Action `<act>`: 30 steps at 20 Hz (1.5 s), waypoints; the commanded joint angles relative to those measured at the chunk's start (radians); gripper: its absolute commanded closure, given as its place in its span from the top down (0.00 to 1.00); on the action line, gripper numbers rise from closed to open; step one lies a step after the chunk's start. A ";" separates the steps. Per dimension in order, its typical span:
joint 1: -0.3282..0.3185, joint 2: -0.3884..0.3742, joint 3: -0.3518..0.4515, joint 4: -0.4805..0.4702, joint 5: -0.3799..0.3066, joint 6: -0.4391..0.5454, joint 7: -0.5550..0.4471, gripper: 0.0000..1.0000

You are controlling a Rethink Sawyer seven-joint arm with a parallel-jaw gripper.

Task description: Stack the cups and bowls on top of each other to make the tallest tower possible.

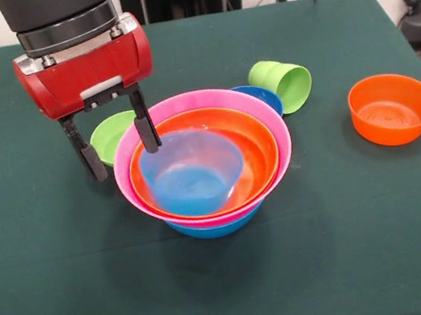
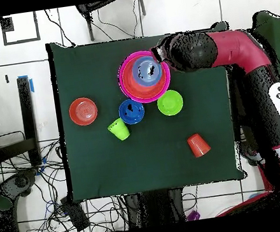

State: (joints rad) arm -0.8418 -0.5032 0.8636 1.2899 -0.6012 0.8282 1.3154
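— Gripper first: what is it doing?

— It is hanging at the rim of the tower, fingers pointing down at a slant and spread apart. One finger is dipping just inside the tower's rim, against the edge of the pale blue bowl; the other is standing outside the rim, in front of the small lime-green bowl. Whether it is touching anything, I cannot tell.

— And the tower itself?

— A big blue bowl is sitting at the bottom, pink nested in it, orange in that, and the pale blue one on top, all mouths facing up. The pale blue one is tilting slightly inside the orange.

— The cups?

— The lime green cup is lying on its side just beyond the tower, long axis along the table, mouth turned away from the tower. The orange cup is lying on its side, well apart from the tower.

— Other bowls?

— A small blue one is touching the tower's rim beside the green cup; a small orange bowl is sitting upright, well apart
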 commanded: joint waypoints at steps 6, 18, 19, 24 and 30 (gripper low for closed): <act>0.027 0.025 -0.007 -0.029 -0.014 0.141 -0.274 1.00; 0.045 0.013 -0.013 -0.037 -0.010 0.174 -0.256 1.00; 0.045 0.007 -0.015 -0.028 -0.006 0.174 -0.239 1.00; 0.051 -0.060 -0.023 0.053 0.031 0.183 -0.130 1.00; 0.067 -0.215 -0.051 0.276 0.055 0.079 0.072 1.00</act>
State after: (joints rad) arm -0.8327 -0.6050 0.8630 1.3706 -0.5439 0.8979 1.3154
